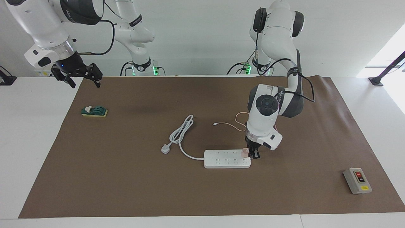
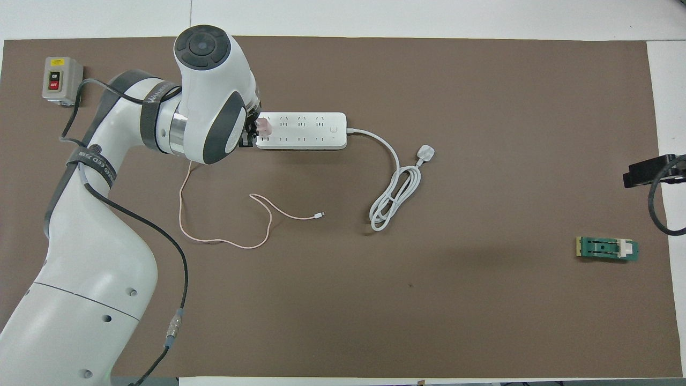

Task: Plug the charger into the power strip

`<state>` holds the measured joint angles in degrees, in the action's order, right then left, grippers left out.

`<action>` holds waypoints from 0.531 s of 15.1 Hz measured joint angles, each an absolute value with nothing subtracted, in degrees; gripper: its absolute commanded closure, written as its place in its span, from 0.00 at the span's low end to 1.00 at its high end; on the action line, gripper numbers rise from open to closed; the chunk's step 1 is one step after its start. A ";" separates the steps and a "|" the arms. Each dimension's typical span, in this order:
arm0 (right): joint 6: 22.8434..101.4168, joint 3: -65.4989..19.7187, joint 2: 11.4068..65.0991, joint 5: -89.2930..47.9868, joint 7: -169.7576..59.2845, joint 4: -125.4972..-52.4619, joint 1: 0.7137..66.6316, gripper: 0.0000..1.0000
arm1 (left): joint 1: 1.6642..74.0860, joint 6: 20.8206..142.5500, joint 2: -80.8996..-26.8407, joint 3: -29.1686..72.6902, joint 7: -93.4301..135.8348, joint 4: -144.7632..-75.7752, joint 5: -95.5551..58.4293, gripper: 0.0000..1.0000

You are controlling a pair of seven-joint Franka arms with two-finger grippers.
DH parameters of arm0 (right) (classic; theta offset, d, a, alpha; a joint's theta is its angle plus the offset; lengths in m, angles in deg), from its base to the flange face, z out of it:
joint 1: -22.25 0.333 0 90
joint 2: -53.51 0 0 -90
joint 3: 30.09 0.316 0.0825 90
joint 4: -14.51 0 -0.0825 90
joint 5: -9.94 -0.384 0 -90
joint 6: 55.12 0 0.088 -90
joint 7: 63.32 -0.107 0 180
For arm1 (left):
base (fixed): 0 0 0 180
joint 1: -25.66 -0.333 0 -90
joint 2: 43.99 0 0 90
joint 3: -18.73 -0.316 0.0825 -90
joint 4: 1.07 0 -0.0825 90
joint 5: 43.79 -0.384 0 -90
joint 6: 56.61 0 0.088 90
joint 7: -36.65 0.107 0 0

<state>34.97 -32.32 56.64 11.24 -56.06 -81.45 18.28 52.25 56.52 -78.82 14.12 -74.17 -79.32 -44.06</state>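
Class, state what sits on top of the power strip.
A pink charger stands on the power strip, at the end beside the left end effector; its prongs are hidden.

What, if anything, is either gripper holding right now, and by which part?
The left gripper grips the charger by the cube's side, at the power strip. The right gripper holds nothing.

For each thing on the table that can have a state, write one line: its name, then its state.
charger: standing on the power strip's end socket, beside the left claw.
power strip: flat; its plug loose on the mat.
left claw: shut, at the strip's end.
right claw: open, waiting, raised.
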 measured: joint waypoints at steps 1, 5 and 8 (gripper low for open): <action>34.97 -32.32 56.64 11.24 -56.06 -81.45 18.28 0.00 | 52.25 56.52 -78.48 14.11 -74.17 -79.77 -44.06 1.00; 34.89 -32.32 56.64 11.24 -56.06 -81.45 18.28 0.00 | 52.24 56.53 -78.01 14.12 -74.17 -80.45 -44.06 1.00; 34.88 -32.32 56.64 11.24 -56.06 -81.45 18.28 0.00 | 52.25 56.55 -77.81 14.12 -74.17 -80.71 -44.06 1.00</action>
